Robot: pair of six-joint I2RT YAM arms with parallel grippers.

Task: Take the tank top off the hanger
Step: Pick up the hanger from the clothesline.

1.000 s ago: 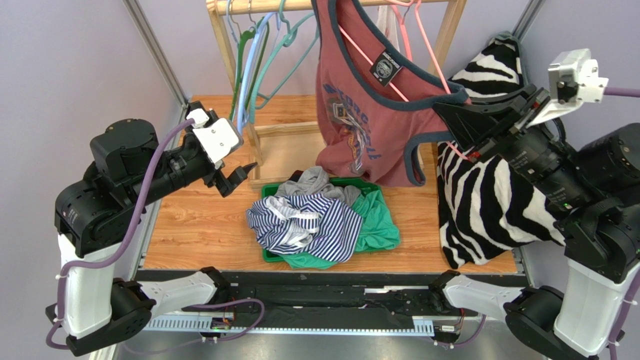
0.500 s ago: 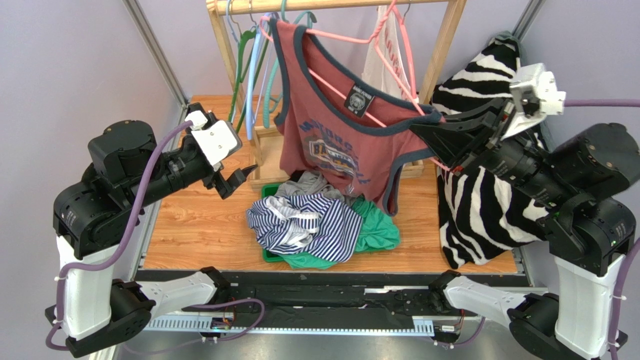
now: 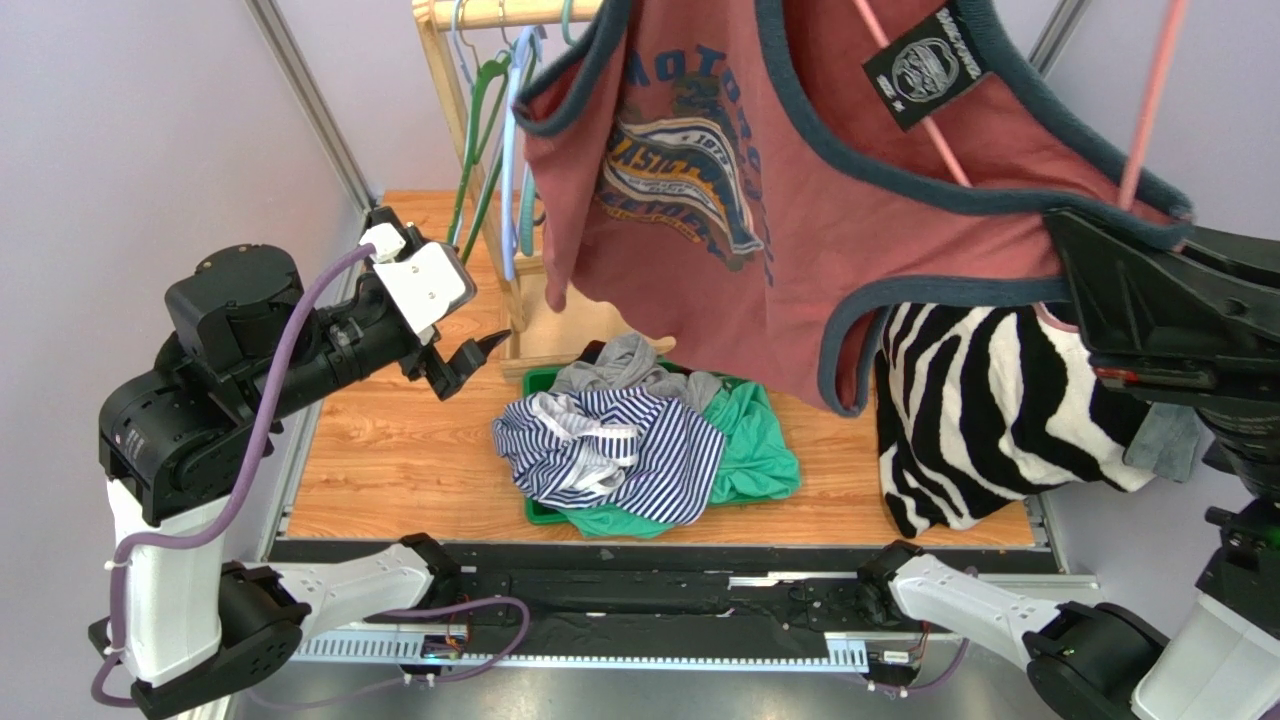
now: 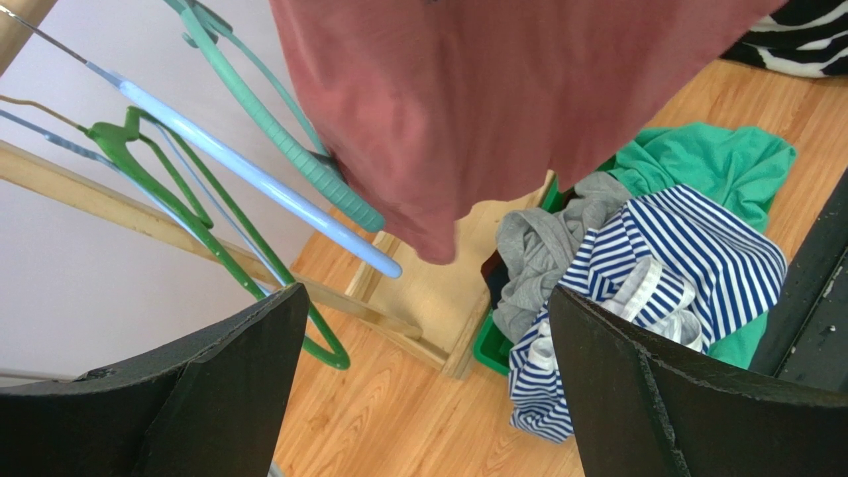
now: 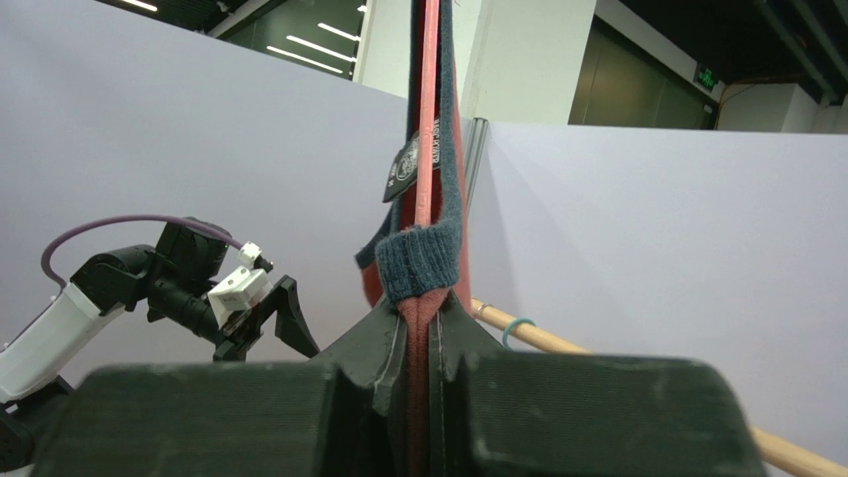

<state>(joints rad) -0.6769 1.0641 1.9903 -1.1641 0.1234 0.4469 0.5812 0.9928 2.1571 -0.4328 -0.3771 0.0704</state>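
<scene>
Lifted well up toward the camera, the tank top (image 3: 781,195) now fills twelve to two o'clock, neck toward one, hem toward seven. Its strap is clamped in the right gripper (image 5: 423,320); the left gripper (image 4: 428,328) gapes empty at nine. The hanger (image 3: 1147,105) is still inside: removal remains.

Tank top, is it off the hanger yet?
Not yet. Done: the right fingers are shut on the pink hanger and a strap of the tank top, holding both up high. In hand: the left fingers are open and empty. Left: slide the tank top off the hanger.
</scene>
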